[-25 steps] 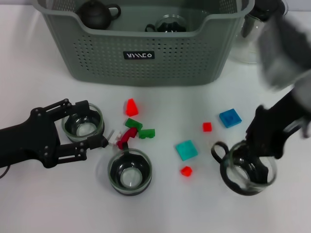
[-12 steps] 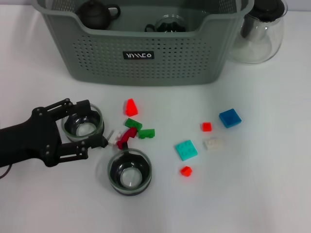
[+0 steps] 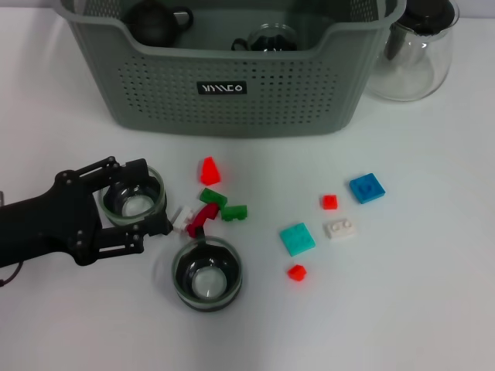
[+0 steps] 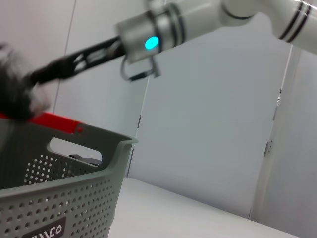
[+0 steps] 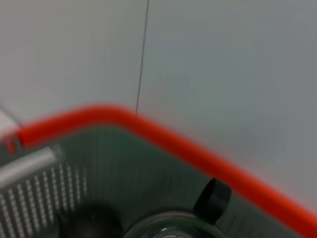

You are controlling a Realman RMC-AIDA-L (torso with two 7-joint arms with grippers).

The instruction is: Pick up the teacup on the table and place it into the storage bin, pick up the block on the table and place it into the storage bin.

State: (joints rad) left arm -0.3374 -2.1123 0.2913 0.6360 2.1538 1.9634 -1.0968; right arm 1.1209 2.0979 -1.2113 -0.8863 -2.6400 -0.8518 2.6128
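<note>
- Lower centre of the head view: a glass teacup (image 3: 206, 274) stands on the white table (image 3: 433, 294).
- Left of frame: the left gripper (image 3: 151, 199), fingers spread, brackets a second teacup (image 3: 133, 196).
- Centre: scattered blocks (image 3: 297, 239).
- Top: the storage bin (image 3: 224, 85); the right gripper's fingers are nearly closed.

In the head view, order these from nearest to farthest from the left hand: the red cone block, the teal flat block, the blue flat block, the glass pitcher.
From the left hand, at the table's left:
1. Red cone block, just to its right.
2. Teal flat block, centre.
3. Blue flat block, right of centre.
4. Glass pitcher, far right corner.
</note>
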